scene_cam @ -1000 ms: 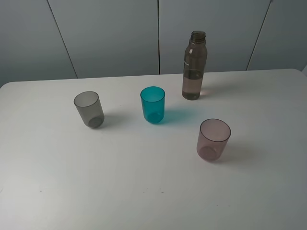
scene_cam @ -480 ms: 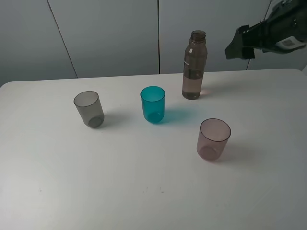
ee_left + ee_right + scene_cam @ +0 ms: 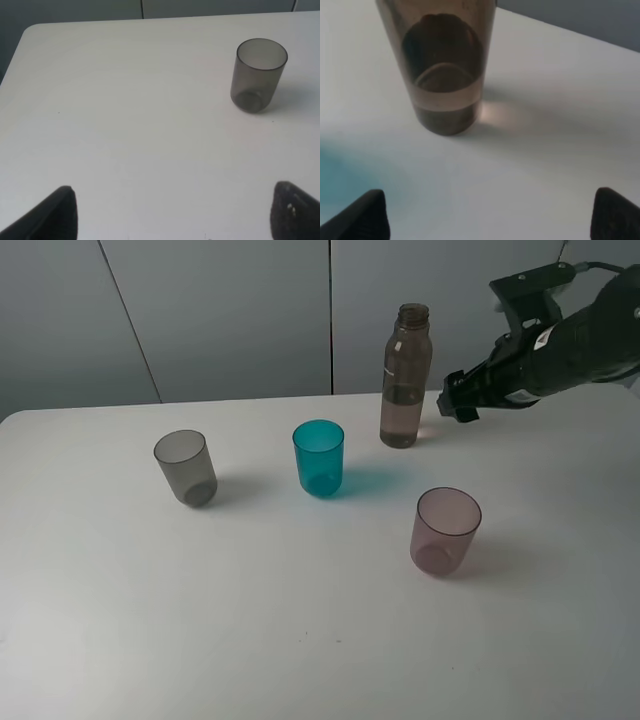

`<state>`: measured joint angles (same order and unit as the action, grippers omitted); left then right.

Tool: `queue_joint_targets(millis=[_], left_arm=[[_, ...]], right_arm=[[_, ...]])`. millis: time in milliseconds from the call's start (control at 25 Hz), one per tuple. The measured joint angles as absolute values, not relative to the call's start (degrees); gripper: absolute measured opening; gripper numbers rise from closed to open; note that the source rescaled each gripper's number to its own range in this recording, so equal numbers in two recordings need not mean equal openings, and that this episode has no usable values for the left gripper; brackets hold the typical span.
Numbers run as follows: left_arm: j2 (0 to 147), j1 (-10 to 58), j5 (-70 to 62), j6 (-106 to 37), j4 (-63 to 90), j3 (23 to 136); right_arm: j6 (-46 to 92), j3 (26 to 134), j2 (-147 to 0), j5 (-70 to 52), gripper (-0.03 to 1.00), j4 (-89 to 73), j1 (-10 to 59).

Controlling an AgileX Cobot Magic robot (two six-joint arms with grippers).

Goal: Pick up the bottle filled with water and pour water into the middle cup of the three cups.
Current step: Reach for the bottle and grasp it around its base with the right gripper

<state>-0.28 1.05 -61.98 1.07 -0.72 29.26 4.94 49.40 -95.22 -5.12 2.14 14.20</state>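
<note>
The smoky brown bottle [image 3: 405, 380] stands upright at the back of the white table [image 3: 300, 640], about a third full of water. The teal middle cup [image 3: 318, 458] stands to its front left. The grey cup [image 3: 185, 468] is at the left and the pinkish-mauve cup [image 3: 445, 530] at the front right. My right gripper [image 3: 455, 408] is open, just right of the bottle's lower part and apart from it. The right wrist view shows the bottle [image 3: 442, 65] ahead of the open right gripper [image 3: 490, 220]. My left gripper [image 3: 175, 220] is open, with the grey cup [image 3: 257, 75] ahead of it.
Grey wall panels [image 3: 230, 310] rise behind the table's back edge. The black right arm [image 3: 570, 340] reaches in from the upper right, above the table's back right corner.
The right arm came into view from the upper right, then dropped and moved left, so its gripper is now close beside the bottle. The cups and the bottle have not moved.
</note>
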Motion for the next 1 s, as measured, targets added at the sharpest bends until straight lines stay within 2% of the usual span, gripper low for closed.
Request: queue_joint_targets(millis=[160,480,760,1000], left_arm=[[-0.28,1.05,-61.98,1.07,-0.72,29.26],[-0.28,1.05,-61.98,1.07,-0.72,29.26],[-0.28,1.05,-61.98,1.07,-0.72,29.26],[-0.28,1.05,-61.98,1.07,-0.72,29.26]], right_arm=[[-4.08,45.9,-97.58,6.71,0.9,11.52,14.2],[-16.1,45.5,-104.61,20.52,0.9,25.1,14.2],[-17.09,45.5,-113.1,38.47,0.9,26.38,14.2],[-14.25,45.5,-114.81,39.69,0.9,21.31,14.2]])
